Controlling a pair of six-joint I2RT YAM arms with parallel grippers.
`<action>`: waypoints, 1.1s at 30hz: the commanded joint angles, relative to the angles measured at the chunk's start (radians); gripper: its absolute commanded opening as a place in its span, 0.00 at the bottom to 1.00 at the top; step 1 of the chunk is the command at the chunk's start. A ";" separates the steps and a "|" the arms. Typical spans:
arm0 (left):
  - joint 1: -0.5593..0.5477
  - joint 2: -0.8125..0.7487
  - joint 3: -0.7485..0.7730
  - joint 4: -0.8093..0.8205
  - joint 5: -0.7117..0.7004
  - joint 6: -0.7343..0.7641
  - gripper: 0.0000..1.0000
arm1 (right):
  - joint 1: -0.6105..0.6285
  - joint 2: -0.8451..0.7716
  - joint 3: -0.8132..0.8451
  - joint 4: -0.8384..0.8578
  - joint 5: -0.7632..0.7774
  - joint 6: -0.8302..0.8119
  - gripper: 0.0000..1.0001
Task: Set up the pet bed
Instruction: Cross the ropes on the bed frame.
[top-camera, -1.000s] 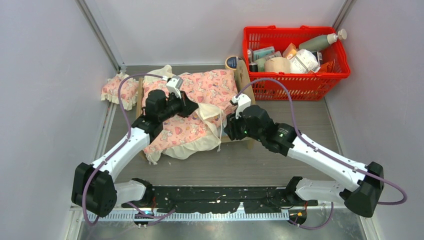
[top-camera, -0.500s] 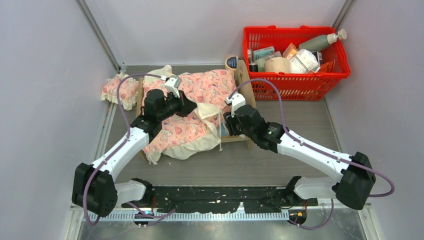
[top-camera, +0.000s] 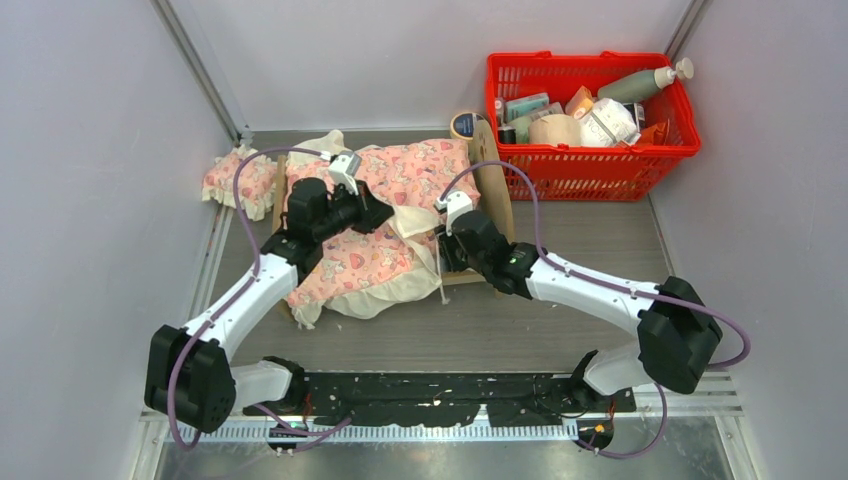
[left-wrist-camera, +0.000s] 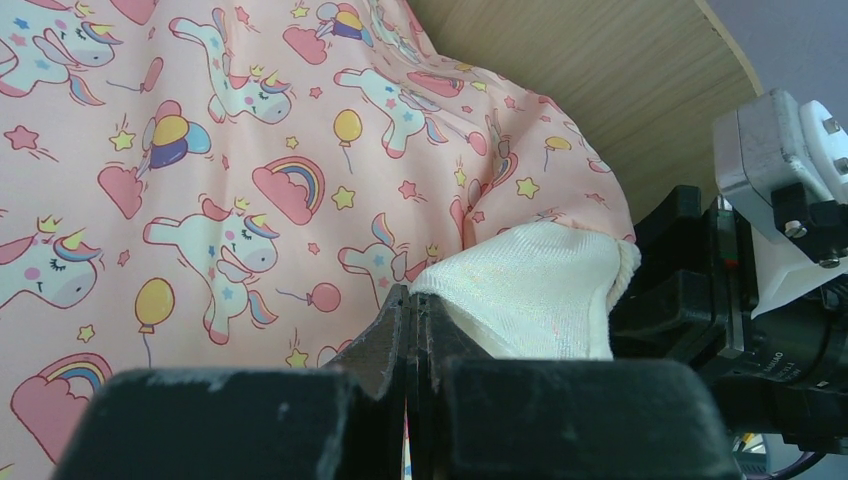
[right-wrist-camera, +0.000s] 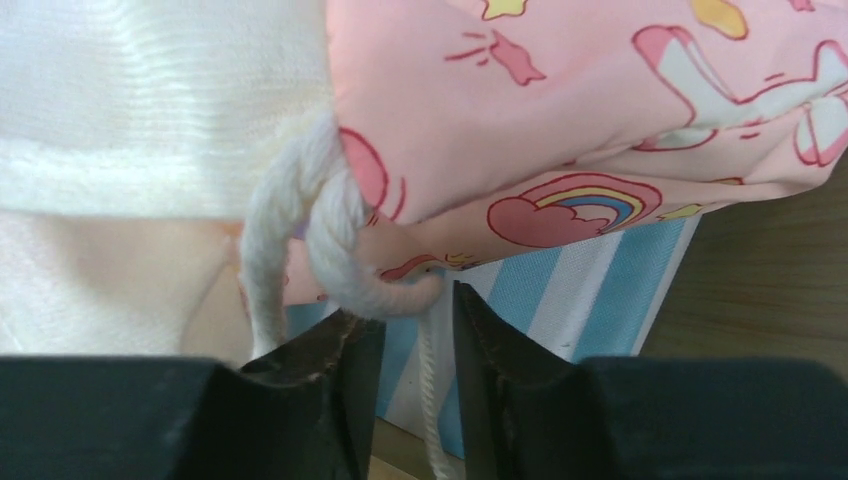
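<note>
Pinching the blanket frill (left-wrist-camera: 530, 290) in closed left hand (left-wrist-camera: 408, 312) over the pet bed (top-camera: 494, 185), with right hand (right-wrist-camera: 410, 315) narrowly open around a white cord (right-wrist-camera: 300, 205)

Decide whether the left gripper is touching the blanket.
Touching. The left wrist view shows the left gripper shut on the cream frill of the blanket, with no gap at its fingertips.

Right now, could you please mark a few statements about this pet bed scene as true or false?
1. The left gripper is shut on the blanket. True.
2. The right gripper is fully closed. False: it is open, with a cream cord in the gap.
3. The red basket is empty. False: it is packed, with a bottle on top.
4. The pillow lies left of the pet bed. True.
5. The striped mattress shows below the blanket. True.
</note>
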 joint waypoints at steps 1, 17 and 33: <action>0.010 0.010 0.012 0.026 0.022 -0.011 0.00 | -0.004 -0.005 0.013 0.066 0.033 0.019 0.25; 0.008 0.038 -0.021 0.120 0.086 -0.072 0.00 | -0.005 -0.169 0.125 -0.182 0.244 -0.245 0.05; -0.048 0.067 -0.013 0.156 0.105 -0.097 0.00 | 0.010 -0.242 0.070 -0.049 0.351 -0.507 0.05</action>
